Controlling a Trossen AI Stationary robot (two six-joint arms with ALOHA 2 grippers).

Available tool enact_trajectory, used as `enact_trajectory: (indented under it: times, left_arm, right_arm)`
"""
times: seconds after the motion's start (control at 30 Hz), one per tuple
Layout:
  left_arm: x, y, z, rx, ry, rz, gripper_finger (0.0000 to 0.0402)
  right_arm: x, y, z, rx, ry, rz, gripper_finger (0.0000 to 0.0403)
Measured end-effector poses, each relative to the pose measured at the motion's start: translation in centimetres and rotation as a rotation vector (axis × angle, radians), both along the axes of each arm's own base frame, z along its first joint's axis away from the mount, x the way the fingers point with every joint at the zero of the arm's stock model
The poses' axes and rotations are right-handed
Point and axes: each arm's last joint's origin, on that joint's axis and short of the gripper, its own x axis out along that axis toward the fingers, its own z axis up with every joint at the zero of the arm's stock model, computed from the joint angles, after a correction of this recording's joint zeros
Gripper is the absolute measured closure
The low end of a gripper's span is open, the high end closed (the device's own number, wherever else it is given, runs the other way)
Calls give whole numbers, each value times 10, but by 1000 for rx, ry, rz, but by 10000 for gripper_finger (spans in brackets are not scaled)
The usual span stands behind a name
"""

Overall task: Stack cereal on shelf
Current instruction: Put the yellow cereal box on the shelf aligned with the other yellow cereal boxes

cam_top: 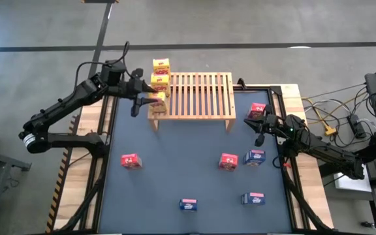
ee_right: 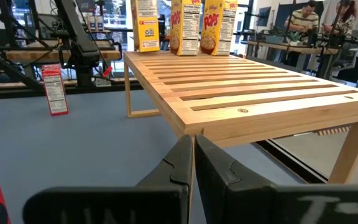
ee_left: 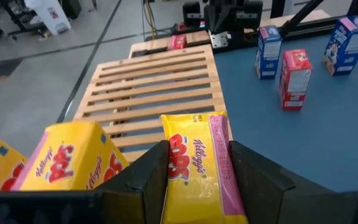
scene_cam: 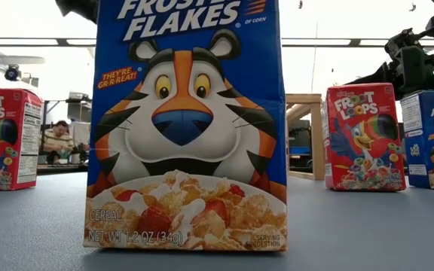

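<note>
Your left gripper (ee_left: 196, 171) sits at the light wooden slatted shelf's (cam_top: 201, 94) left end, its jaws closely flanking an upright yellow cardboard cereal box (ee_left: 197, 168), with two more yellow boxes (cam_top: 160, 74) beside it. Your right gripper (ee_right: 193, 162) waits near the shelf's right leg, jaws pressed together, empty. Red boxes (cam_top: 228, 161) and blue boxes (cam_top: 254, 157) stand scattered on your dark blue desk (cam_top: 168, 176).
</note>
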Motion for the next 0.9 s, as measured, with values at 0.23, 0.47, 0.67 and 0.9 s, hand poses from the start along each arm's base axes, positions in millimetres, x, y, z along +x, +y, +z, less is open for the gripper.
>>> enact_trajectory:
  times: [0.23, 0.47, 0.67, 0.9]
  left_arm:
    - [4, 2, 0, 3, -19, -19, 258]
    - [8, 5, -5, -19, -9, -36, 258]
    - [12, 8, -7, -22, -4, -36, 258]
    - [15, 11, -10, -21, -3, -37, 258]
  right_arm:
    - [0, 0, 0, 0, 0, 0, 394]
    - [0, 0, 0, 0, 0, 0, 394]
    - [0, 0, 0, 0, 0, 0, 394]
    - [0, 0, 0, 0, 0, 0, 394]
